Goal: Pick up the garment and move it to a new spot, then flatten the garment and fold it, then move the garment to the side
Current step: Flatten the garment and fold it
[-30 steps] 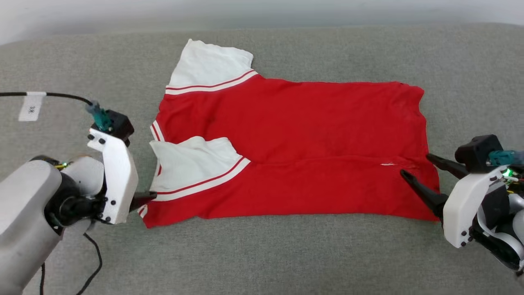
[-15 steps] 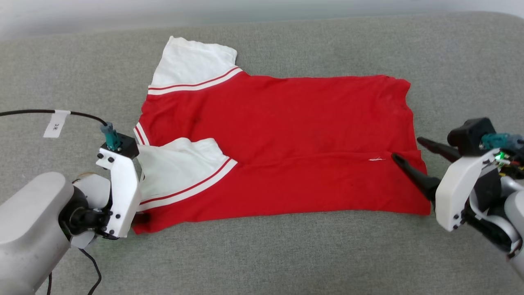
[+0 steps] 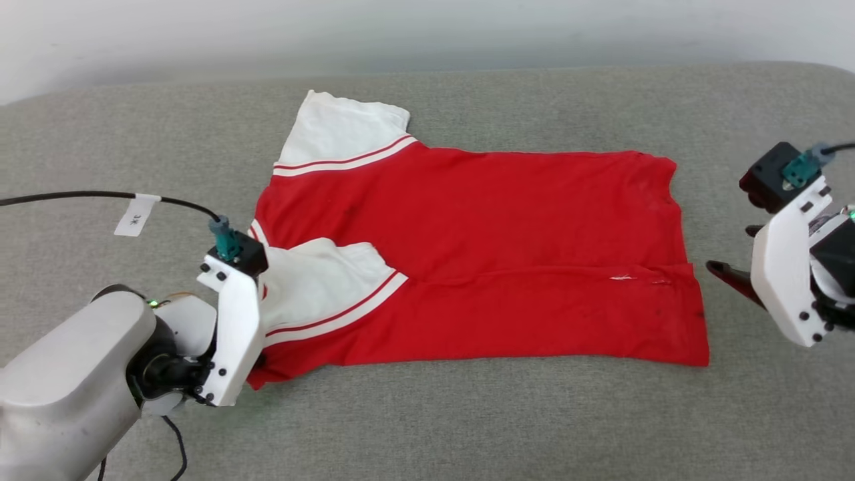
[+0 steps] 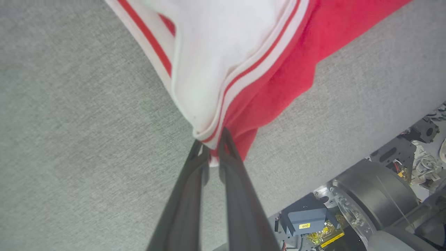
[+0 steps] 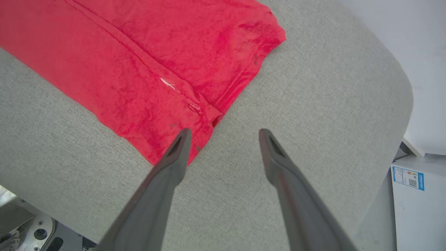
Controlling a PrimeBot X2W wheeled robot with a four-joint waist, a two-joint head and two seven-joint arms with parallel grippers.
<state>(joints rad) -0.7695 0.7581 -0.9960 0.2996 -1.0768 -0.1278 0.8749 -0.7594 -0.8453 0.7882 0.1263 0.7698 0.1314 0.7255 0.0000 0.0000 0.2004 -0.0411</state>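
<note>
The garment [image 3: 481, 260], red with white striped-trim sleeves, lies spread flat on the grey padded surface [image 3: 427, 414], one sleeve folded onto its body. In the left wrist view my left gripper [image 4: 213, 148] is shut on the garment [image 4: 223, 52] at its near left corner, pinching the red cloth and the striped sleeve edge. In the head view that left gripper [image 3: 258, 361] is mostly hidden behind its white wrist plate. My right gripper [image 3: 731, 250] stands open just right of the hem, holding nothing. In the right wrist view the right gripper [image 5: 224, 134] hovers beside the garment [image 5: 139, 52].
A black cable with a white tag [image 3: 133, 214] runs to the left wrist. The padded surface ends in a rounded edge [image 5: 400, 90] on the right, with a white box [image 5: 418, 195] beyond it. Robot base parts [image 4: 366, 202] sit below the near edge.
My left gripper has shut on the garment's near left corner. My right gripper has drawn back to the right, off the hem. The head camera has shifted.
</note>
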